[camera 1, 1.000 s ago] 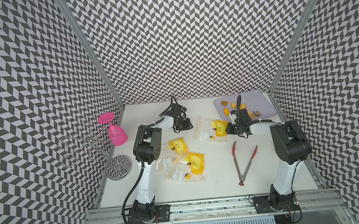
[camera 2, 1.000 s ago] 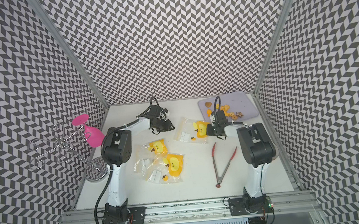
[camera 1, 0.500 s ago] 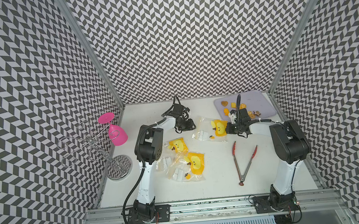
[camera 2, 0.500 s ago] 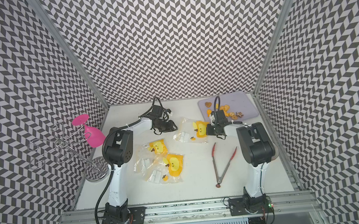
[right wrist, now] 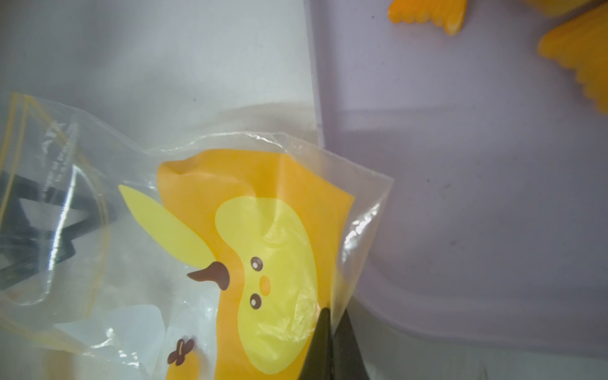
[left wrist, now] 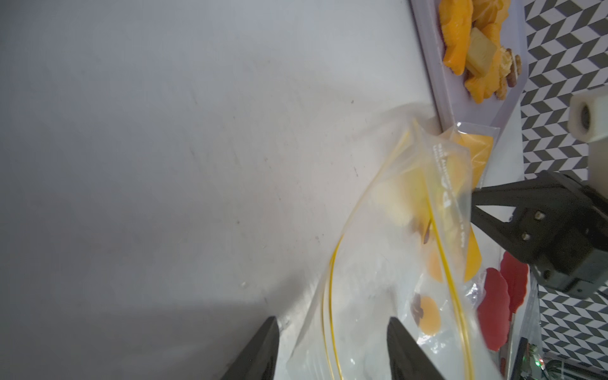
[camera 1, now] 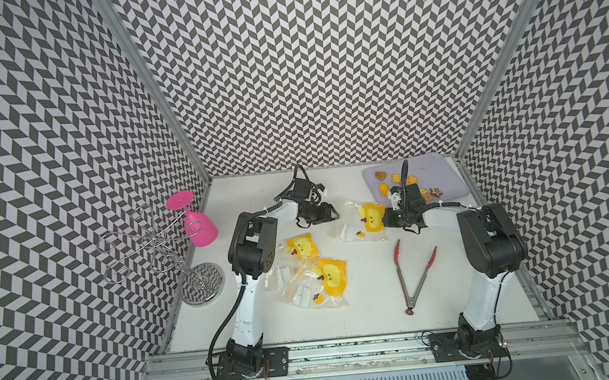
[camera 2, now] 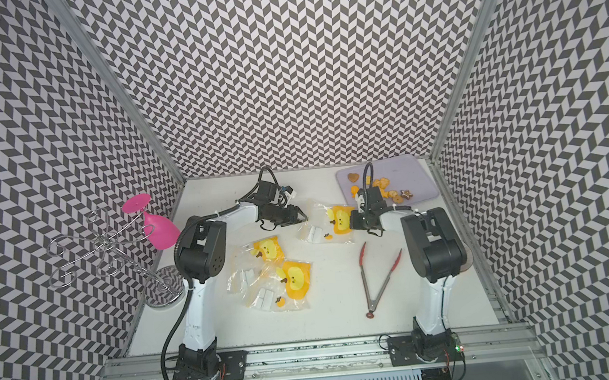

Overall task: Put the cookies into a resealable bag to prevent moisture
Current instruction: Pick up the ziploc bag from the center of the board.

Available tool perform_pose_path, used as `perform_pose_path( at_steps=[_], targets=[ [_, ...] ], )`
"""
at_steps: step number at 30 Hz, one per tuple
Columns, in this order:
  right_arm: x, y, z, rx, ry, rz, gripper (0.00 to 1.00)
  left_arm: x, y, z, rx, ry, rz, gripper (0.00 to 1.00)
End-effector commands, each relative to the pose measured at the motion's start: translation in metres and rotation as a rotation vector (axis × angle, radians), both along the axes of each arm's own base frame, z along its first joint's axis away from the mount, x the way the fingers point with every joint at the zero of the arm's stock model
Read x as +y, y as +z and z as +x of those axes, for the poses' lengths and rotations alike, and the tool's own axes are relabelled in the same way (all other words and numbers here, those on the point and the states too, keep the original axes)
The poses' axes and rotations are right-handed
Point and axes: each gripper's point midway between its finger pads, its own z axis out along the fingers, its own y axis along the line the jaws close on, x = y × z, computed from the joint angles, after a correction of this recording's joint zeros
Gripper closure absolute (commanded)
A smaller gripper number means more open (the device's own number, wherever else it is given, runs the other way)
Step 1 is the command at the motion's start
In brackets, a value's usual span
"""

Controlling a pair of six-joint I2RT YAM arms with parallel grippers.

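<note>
Nearest the arm bases, the tongs (camera 1: 414,275) lie open and untouched on the table (camera 1: 362,306). The spare bags (camera 1: 317,272) sit in a loose overlapping pile beside the left arm.

Farther back, between the two grippers, lies the clear bag (camera 1: 360,220) with a yellow cartoon print. The right gripper (right wrist: 330,332) has its fingers pressed together on the bag's edge, at the end beside the tray. The left gripper (left wrist: 332,320) is at the bag's yellow-striped mouth, its fingers apart and the loose lip lying between them, not pinched.

Farthest away, in the back corner, all the cookies (camera 1: 394,178) I can see are on the purple tray (camera 1: 440,171), just beyond the bag. None shows inside the bag.

I judge the task barely begun: the bag is pinned at one end, while opening its mouth, loading the cookies and sealing it are all left to do.
</note>
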Motion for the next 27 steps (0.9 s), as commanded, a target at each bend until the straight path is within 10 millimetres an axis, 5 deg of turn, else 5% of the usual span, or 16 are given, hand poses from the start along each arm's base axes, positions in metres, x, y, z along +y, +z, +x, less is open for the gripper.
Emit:
perform_pose_path(
  at_steps=[1, 8, 27],
  targets=[
    [-0.009, -0.033, -0.021, 0.121, -0.017, -0.038, 1.00, -0.013, 0.012, -0.014, 0.011, -0.028, -0.053, 0.49],
    [-0.011, -0.033, -0.021, 0.126, -0.039, -0.036, 1.00, -0.017, 0.015, -0.020, 0.009, -0.033, -0.066, 0.64],
    [-0.019, -0.034, -0.020, 0.157, -0.104, 0.015, 1.00, -0.023, 0.044, -0.024, -0.022, -0.007, -0.200, 0.78]
  ],
)
